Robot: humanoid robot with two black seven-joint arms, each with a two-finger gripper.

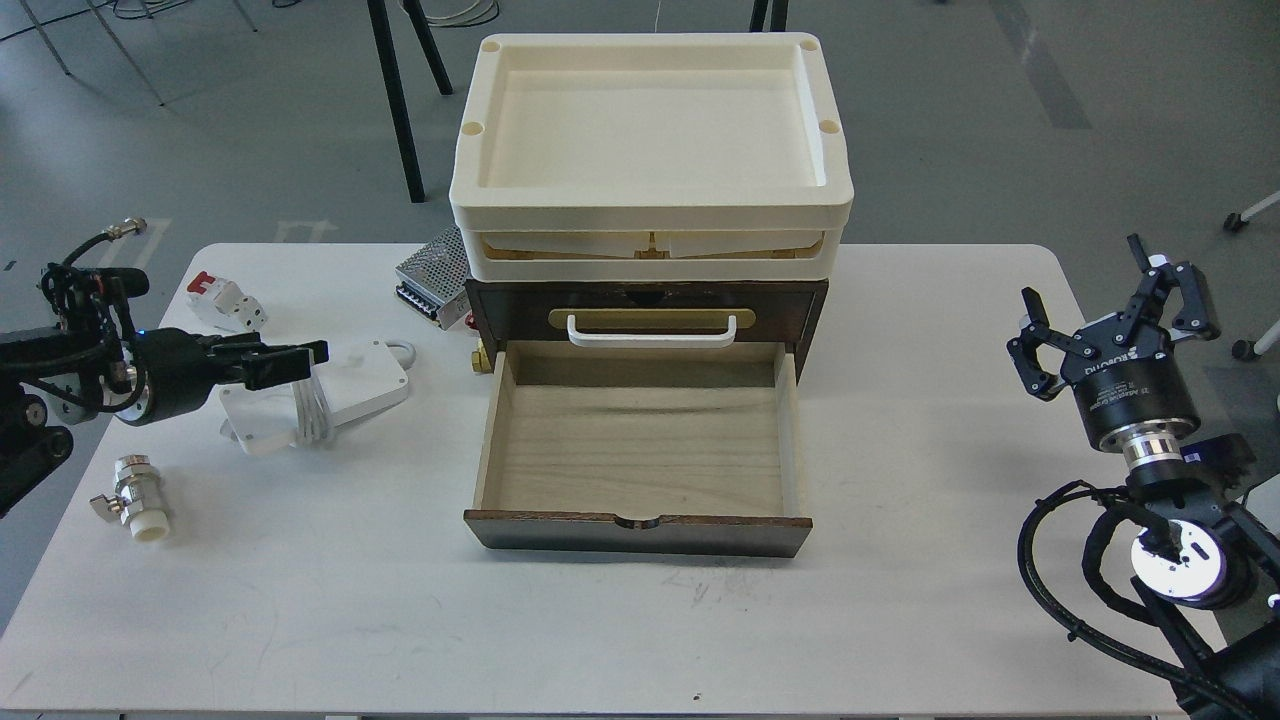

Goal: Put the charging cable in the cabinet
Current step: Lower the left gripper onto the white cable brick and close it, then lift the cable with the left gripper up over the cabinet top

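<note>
The charging cable, a flat white brick with a white cord wound round its middle, lies on the table left of the cabinet. The cabinet's pale-wood drawer is pulled out toward me and holds nothing. My left gripper reaches in from the left, its dark fingers slanting down over the left half of the brick and its cord. I cannot tell whether they touch it or how far apart they stand. My right gripper is open and empty, held up at the table's right edge, far from the cabinet.
Cream trays sit stacked on the cabinet. A white-and-red circuit breaker lies behind the cable. A perforated metal power supply sits by the cabinet's left rear. A metal valve lies at the front left. The white table ends near my arms.
</note>
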